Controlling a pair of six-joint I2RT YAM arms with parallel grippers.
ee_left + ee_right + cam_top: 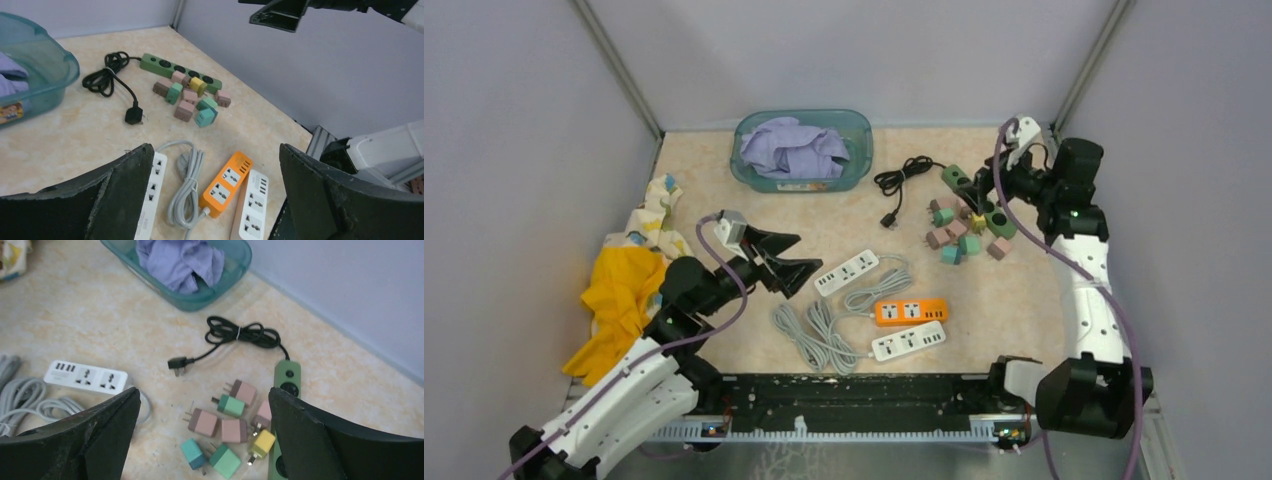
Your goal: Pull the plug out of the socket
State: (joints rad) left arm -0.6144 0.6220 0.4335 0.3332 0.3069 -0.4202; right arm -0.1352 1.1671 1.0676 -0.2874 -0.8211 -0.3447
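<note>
The green power strip (1001, 222) lies at the back right with its black cable (904, 175) coiled to its left. Several small pink, teal, green and one yellow plug (977, 222) lie in a loose cluster beside it. In the right wrist view the yellow plug (262, 444) rests against the strip's edge (287, 377) with a prong showing. My right gripper (977, 197) is open and empty high above this cluster (204, 392). My left gripper (807, 255) is open and empty at the table's middle left (215, 150). The strip (165, 65) also shows far off in the left wrist view.
A teal basin (859, 130) with purple cloth stands at the back. Two white power strips (846, 272) (909, 341), an orange one (910, 311) and grey cables (819, 335) lie in the middle. Yellow and patterned cloths (624, 290) lie at the left.
</note>
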